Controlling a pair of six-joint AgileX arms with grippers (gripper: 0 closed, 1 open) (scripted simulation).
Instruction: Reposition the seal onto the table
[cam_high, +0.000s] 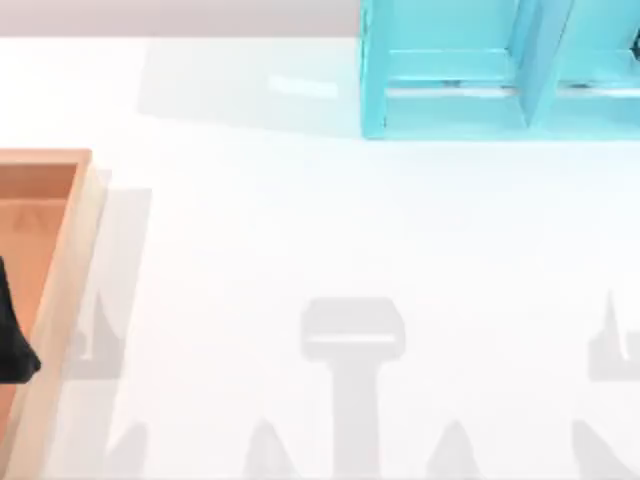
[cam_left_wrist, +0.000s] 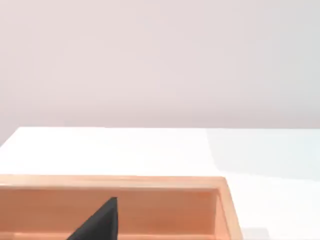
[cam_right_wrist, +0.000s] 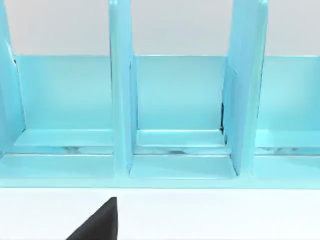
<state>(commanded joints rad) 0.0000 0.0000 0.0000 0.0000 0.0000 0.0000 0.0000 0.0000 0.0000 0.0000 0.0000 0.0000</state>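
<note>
Wood makes up the tray (cam_high: 70, 250) at the left edge of the white bench (cam_high: 300, 230). Left hand (cam_high: 12, 335) hangs over the tray; whether it is released or clenched I cannot tell. The red seal I cannot spot (maybe inside the tray). The blue shelf (cam_high: 450, 70) stands far from the tray. Looks like the reaching step; next, go down and find the seal.

The top view looks down at a slant on the table (cam_high: 300, 230), with the wooden tray (cam_high: 62, 270) at its left edge and the light-blue shelf unit (cam_high: 470, 70) at its far right. The left wrist view sits low and close, facing across the tray (cam_left_wrist: 150, 182) toward the table's far edge. The right wrist view faces the shelf unit (cam_right_wrist: 175, 115) front-on from nearby.
</note>
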